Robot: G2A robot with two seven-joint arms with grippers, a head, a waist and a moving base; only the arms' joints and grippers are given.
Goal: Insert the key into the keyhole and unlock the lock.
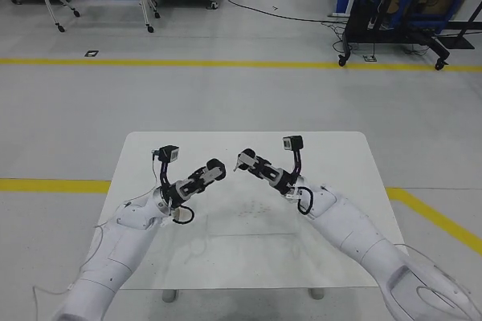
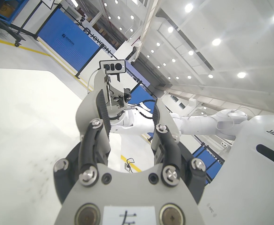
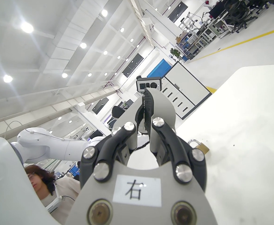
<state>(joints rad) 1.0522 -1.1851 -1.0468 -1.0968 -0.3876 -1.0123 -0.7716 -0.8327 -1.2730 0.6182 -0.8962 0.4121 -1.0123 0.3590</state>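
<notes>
One thing held: your right gripper (image 3: 146, 94) fingers pinch what looks like the key (image 2: 108, 92); left gripper (image 2: 128, 99) fingers are spread. Next, I'd judge, you pass it to the left gripper.

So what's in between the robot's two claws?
Nothing. In the top view the left gripper and the right gripper face each other across a gap over bare white table.

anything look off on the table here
Nothing damaged or spilled. The padlock lies loose on the table, partly hidden behind the right gripper; dark specks dot the surface nearby.
</notes>
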